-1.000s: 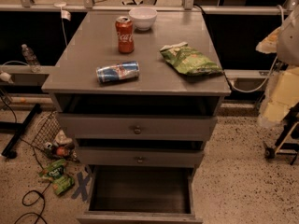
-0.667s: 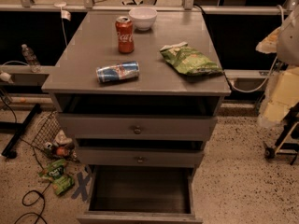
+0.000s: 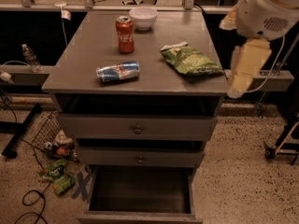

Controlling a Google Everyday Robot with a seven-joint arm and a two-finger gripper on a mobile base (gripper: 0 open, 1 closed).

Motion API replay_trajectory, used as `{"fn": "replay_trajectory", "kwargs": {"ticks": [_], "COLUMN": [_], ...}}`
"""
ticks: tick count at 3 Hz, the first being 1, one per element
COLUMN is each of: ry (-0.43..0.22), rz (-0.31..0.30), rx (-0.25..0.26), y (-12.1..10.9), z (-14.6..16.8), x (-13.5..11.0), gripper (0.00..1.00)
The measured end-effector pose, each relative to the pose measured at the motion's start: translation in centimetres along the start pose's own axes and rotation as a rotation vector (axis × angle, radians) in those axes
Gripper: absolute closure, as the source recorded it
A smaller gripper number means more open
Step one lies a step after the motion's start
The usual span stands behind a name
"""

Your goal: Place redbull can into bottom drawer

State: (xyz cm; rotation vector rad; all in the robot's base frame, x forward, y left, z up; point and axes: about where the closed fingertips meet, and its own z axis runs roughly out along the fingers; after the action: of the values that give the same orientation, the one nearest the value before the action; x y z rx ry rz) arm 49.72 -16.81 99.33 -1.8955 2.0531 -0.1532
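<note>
Redbull can (image 3: pixel 117 72) lies on its side on the grey cabinet top (image 3: pixel 79 55), near the front left, well apart from the bottom drawer (image 3: pixel 140 190), which stands pulled open and dark inside. Behind the can I see an upright Coca-Cola can (image 3: pixel 124 34) and a white bowl (image 3: pixel 143 17). A green chip bag (image 3: pixel 190 59) lies to its right. My gripper (image 3: pixel 246 66) hangs beside the cabinet's right edge; it is open.

White rounded arm shell (image 3: pixel 266 6) w/ slotted vent, thin cable; cream jaws below, at right edge.
</note>
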Motion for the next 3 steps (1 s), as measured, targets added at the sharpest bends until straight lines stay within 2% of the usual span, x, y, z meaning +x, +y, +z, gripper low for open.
{"fn": "replay_trajectory", "kwargs": {"ticks": [1, 2, 3], "ry": [-0.007, -0.009, -0.055], "rz": [-0.057, -0.057, -0.082], "rx": [-0.009, -0.006, -0.037], "y": [-3.6, -3.7, -5.5], "z": [2.2, 2.3, 5.7], "x": [-3.9, -4.0, -5.0], "gripper": [0.0, 0.0, 0.0]}}
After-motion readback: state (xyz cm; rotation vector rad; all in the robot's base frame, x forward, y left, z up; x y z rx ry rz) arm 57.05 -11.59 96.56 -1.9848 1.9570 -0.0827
